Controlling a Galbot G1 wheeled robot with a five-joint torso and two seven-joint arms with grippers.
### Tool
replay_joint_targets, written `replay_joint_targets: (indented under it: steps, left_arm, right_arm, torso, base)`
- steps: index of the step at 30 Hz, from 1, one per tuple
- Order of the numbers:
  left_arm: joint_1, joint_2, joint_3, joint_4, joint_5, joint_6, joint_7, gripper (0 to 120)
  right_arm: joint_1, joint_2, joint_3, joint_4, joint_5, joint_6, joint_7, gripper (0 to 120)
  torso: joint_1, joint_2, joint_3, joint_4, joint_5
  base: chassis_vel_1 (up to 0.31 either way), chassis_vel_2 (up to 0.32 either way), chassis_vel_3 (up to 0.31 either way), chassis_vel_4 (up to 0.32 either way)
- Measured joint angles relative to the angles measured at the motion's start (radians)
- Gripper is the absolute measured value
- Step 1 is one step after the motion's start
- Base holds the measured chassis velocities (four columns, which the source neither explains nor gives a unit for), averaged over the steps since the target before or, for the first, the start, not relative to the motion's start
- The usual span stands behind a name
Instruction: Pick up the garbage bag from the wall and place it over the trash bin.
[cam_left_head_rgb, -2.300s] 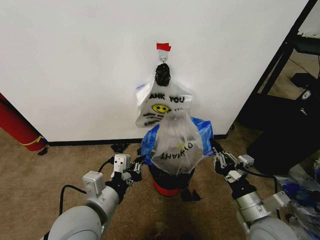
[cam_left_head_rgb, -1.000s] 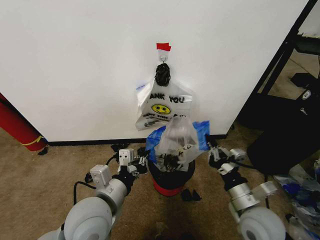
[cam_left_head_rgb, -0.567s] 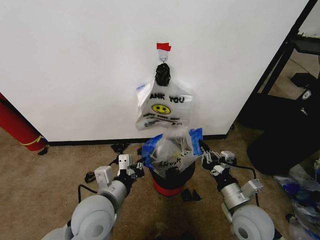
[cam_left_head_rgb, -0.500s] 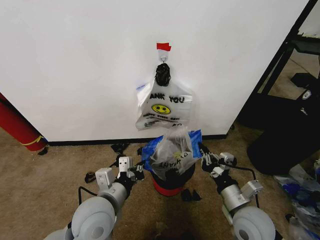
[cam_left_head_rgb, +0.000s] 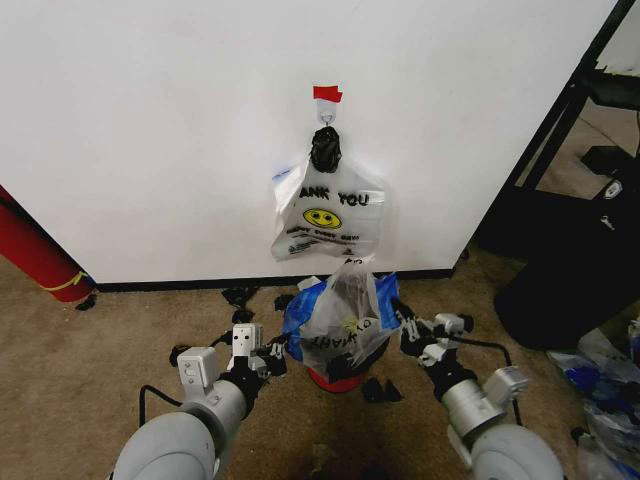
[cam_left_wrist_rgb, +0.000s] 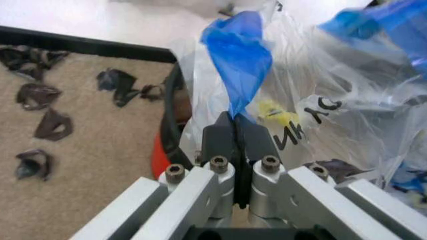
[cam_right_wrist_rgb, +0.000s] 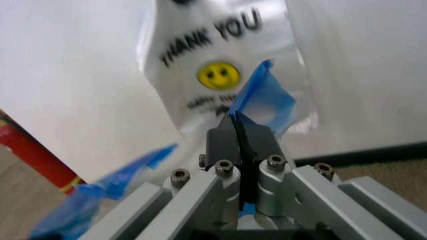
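Observation:
The garbage bag (cam_left_head_rgb: 340, 315), see-through with blue patches and black lettering, sits bunched over the trash bin (cam_left_head_rgb: 335, 378), whose red base band shows beneath it. My left gripper (cam_left_head_rgb: 277, 352) is shut on a blue edge of the bag at the bin's left side. In the left wrist view that gripper (cam_left_wrist_rgb: 235, 124) pinches the blue patch (cam_left_wrist_rgb: 239, 55) beside the bin's dark rim (cam_left_wrist_rgb: 173, 117). My right gripper (cam_left_head_rgb: 402, 322) is shut on the bag's right edge. The right wrist view shows this gripper (cam_right_wrist_rgb: 235, 122) clamping a blue flap (cam_right_wrist_rgb: 267, 100). The wall (cam_left_head_rgb: 150, 130) stands behind.
A white "THANK YOU" bag (cam_left_head_rgb: 325, 215) hangs from a hook (cam_left_head_rgb: 327, 118) under red tape (cam_left_head_rgb: 326, 93). A red cylinder (cam_left_head_rgb: 35, 255) leans at the left. Black scraps (cam_left_head_rgb: 238, 296) litter the carpet. A black rack (cam_left_head_rgb: 570, 150) and plastic clutter (cam_left_head_rgb: 605, 395) stand at the right.
Both grippers have come down and inward with the garbage bag. The bag has sunk lower over the trash bin, covering more of it.

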Motion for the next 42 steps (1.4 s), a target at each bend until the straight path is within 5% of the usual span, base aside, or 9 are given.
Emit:
replay_joint_targets:
  steps: [16,29,42]
  left_arm:
    - [-0.079,-0.006,-0.01,-0.002,-0.39,0.079,-0.172,0]
    - [-0.125,-0.053,0.028,0.198,-0.207,0.017,-0.105,0]
    - [-0.058,-0.067,0.043,0.193,-0.136,0.005,-0.092,0]
  right_arm:
    - [0.017,-0.012,0.026,0.081,0.165,-0.1,0.141,0]
    - [0.066,0.089,-0.046,-0.138,0.048,-0.054,0.112,0]
    - [-0.011,0.129,-0.056,-0.191,-0.077,-0.064,0.129,0]
  torso:
    - [0.0,0.0,0.0,0.0001,0.0]
    - [0.0,0.0,0.0,0.0,0.0]
    - [0.0,0.0,0.0,0.0,0.0]
  base:
    - [0.0,0.0,0.0,0.0]
    - [0.0,0.0,0.0,0.0]
    - [0.0,0.0,0.0,0.0]
